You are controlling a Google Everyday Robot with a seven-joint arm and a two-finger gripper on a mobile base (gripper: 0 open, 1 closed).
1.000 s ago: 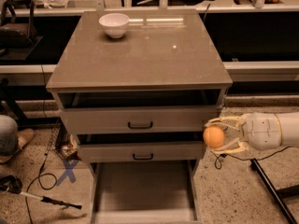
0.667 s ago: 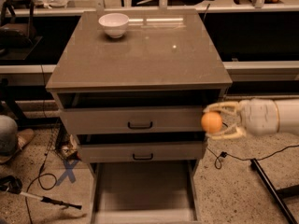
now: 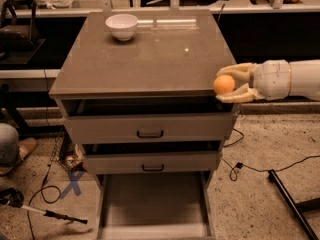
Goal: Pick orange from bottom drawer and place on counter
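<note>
— Where is the arm (image 3: 295,79)?

— It comes in from the right edge of the frame, lying almost level, its pale wrist section pointing left toward the cabinet. The gripper (image 3: 221,85) sits at the right middle of the frame, level with the counter's (image 3: 145,54) front right corner and just at its edge.

— And the fingers?

— One curves over the top and the other under the bottom, both tips aimed left. They are clamped on the orange (image 3: 224,84), which shows between them.

— So the orange is off the counter?

— It is held in the air against that corner, about at the height of the slab's edge. Whether it touches the slab cannot be told.

— Which way does it point?

— It looks round, so no long axis can be made out.

— The bottom drawer (image 3: 152,204)?

— Pulled out at the lower centre, its flat floor bare. The two handled drawers (image 3: 150,129) above it stand slightly open. A white bowl (image 3: 122,26) rests at the counter's upper left.
</note>
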